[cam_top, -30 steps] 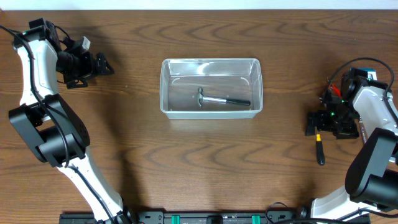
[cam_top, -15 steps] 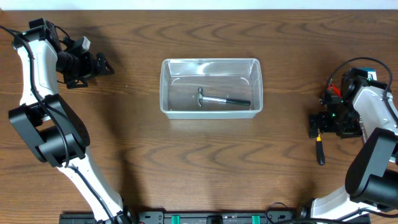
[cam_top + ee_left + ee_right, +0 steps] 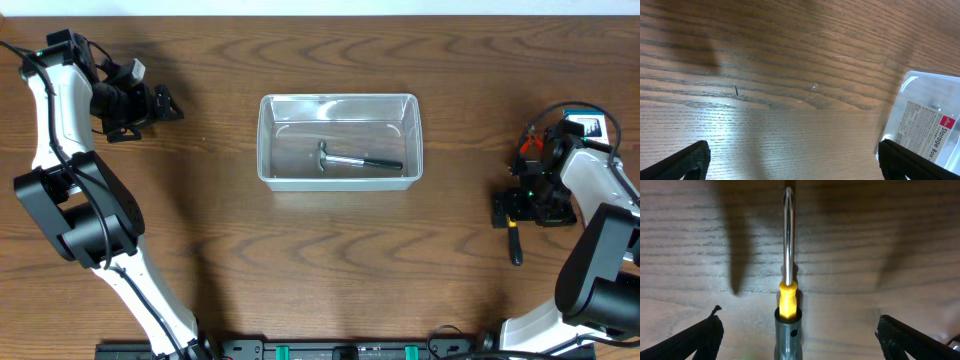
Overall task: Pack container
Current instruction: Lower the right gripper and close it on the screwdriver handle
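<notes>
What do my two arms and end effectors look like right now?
The left arm and right arm have white shells, black joints and thin black cables. The left end effector and right end effector are black. Small green lights show near the right wrist.

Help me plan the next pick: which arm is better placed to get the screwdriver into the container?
Right. The right gripper sits directly above the screwdriver, fingers open either side of it. The left gripper is far off, on the other side of the container.
</notes>
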You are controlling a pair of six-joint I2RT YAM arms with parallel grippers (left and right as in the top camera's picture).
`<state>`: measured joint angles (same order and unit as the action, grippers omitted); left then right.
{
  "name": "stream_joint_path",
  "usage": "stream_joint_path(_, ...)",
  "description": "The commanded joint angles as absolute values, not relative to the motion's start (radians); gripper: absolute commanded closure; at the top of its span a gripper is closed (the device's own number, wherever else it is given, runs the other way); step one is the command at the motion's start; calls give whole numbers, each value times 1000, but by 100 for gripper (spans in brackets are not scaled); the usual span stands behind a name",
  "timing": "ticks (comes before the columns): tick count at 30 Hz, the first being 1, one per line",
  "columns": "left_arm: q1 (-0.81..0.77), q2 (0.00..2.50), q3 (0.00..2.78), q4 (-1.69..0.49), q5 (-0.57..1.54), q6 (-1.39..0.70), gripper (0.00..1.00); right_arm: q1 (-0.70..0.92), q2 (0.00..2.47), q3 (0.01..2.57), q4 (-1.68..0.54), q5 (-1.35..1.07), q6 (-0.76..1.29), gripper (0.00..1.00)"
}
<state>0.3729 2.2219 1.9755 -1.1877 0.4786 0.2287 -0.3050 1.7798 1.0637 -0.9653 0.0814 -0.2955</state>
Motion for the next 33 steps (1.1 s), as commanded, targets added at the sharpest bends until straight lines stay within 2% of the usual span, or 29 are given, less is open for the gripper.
stream_joint_path(1, 375, 2192, 1996, -1190, 474, 230, 2, -315, 1788, 1040, -950, 88, -339, 1)
stream_joint_path(33, 375, 2192, 1996, -1190, 474, 230, 2, -315, 1788, 986, -844, 37, -300, 1)
